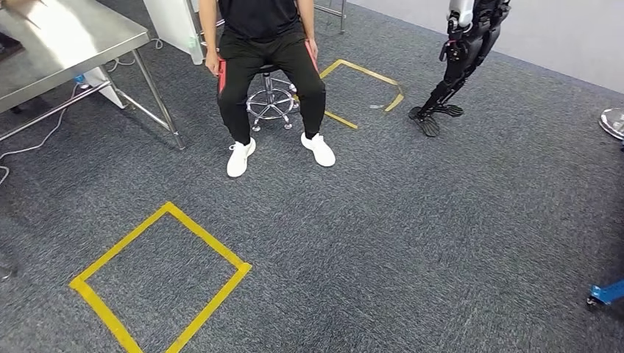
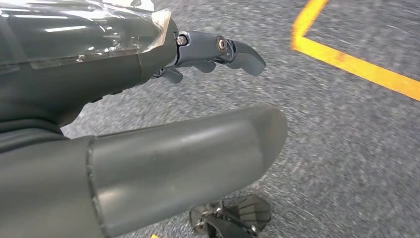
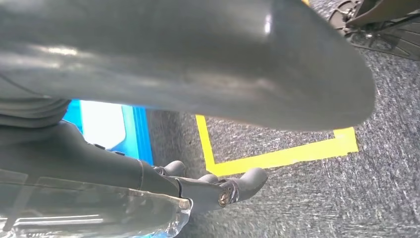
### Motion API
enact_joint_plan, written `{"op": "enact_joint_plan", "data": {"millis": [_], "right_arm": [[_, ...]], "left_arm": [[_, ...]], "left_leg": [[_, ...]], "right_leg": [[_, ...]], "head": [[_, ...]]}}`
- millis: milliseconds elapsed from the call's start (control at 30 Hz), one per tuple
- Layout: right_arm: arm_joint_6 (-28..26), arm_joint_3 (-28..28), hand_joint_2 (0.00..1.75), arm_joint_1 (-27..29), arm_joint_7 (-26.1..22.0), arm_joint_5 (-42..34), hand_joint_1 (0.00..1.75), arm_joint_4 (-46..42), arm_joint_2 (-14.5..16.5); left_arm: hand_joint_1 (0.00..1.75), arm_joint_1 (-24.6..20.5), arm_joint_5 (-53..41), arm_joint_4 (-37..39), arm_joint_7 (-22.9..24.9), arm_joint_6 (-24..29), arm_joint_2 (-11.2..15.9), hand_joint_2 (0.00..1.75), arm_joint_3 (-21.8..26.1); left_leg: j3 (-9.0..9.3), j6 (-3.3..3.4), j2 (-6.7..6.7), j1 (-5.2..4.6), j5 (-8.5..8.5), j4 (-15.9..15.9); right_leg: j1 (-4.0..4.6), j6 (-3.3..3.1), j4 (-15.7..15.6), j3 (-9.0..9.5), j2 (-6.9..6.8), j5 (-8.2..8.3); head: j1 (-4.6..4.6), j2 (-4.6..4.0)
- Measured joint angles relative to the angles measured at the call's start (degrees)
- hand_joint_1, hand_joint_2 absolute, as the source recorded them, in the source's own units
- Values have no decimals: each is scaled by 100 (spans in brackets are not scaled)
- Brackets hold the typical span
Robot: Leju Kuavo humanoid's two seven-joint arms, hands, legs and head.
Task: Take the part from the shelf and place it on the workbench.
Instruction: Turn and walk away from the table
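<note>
Head view looks down on grey carpet (image 1: 412, 243). A yellow tape square (image 1: 162, 276) lies ahead to the left; a second tape outline (image 1: 366, 92) sits farther off behind a seated person (image 1: 268, 66) on a wheeled stool (image 1: 271, 99). The corner of a metal counter (image 1: 70, 44) enters at upper left. Another humanoid robot (image 1: 460, 62) stands at upper right. A blue caster (image 1: 605, 293) shows at the right edge.

Part: not located. Shelf: not located. Cannot say where the part sits from these pictures.

Left robot hand (image 2: 198, 54): hangs over the carpet, fingers extended and apart, holding nothing. Yellow tape (image 2: 356, 64) passes beyond it.
Right robot hand (image 3: 208, 186): also low over the carpet, fingers loosely spread, holding nothing. A blue object (image 3: 106, 126) and a tape corner (image 3: 277, 156) lie beyond it.

Judgement: step in hand is locomotion, either approach to the shelf or search for it; pickup not yet begun.

How to do it well:
- Turn the body until the shelf enters the head view before committing to a walk.
- Keep both arms down and close to the body while stepping.
- Pass well apart from the person's feet and the stool base.
- Treat a tape square as a likely standing mark; stop squarely, then raise a robot hand.
- Note the counter's position now, for the return leg.
</note>
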Motion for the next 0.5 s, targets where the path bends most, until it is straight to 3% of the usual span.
{"op": "enact_joint_plan", "data": {"millis": [33, 100, 200, 267, 333, 400, 433, 467, 500], "right_arm": [[0, 0, 0, -12, 0, 3, 0, -1, 2], [1, 0, 0, -30, 0, 10, 0, -1, 2], [2, 0, 0, -4, 0, 30, 0, 1, -10], [2, 0, 0, 2, 0, 42, 0, 1, -10], [3, 0, 0, -17, 0, 47, 0, 0, -2], [4, 0, 0, -22, 0, 47, 0, 0, -3], [4, 0, 0, -12, 0, 45, 0, 1, -4], [3, 0, 0, -2, 0, 42, 0, 1, -8], [3, -1, 0, 3, -1, 37, 0, 1, -13]], "left_arm": [[0, 0, -1, 0, 0, 1, 1, 0, 0], [0, -1, -1, 0, 1, 2, 0, 0, 0], [0, -10, -1, -1, 2, 2, -15, 0, 0], [0, -13, -1, -2, 2, 5, -23, 0, 1], [0, -5, -4, -2, 0, 7, -16, 0, 2], [0, 4, -20, -2, -7, 2, -15, 0, 2], [0, 4, -34, -2, -16, -2, -16, 0, 2], [0, 1, -50, -2, -26, -5, -20, 0, 2], [0, -3, -70, -2, -35, -8, -26, 0, 1]], "left_leg": [[134, 9, -108, 14, 101, -302], [218, 31, -222, 10, 119, -526], [207, 133, -56, -28, 163, -568], [215, 228, 84, -22, 220, -640], [205, 273, 243, -38, 242, -668], [189, 279, 418, -57, 244, -667], [186, 277, 498, -59, 243, -666], [190, 272, 571, -57, 241, -665], [199, 260, 641, -53, 236, -663]], "right_leg": [[15, 15, 32, -25, 69, -4], [35, 76, 68, -100, 174, 9], [20, 189, 65, -210, 283, 58], [30, 201, 327, -375, 70, -81], [25, 165, 1017, -717, -239, -411], [7, 186, 1666, -1006, -349, -649], [-4, 227, 1728, -1006, -374, -653], [-19, 282, 1549, -882, -406, -574], [-38, 338, 1155, -645, -484, -441]], "head": [[-1, 0], [3, 1], [7, 1], [27, 1], [60, 1], [72, 0], [71, 0], [73, 0], [73, 0]]}}
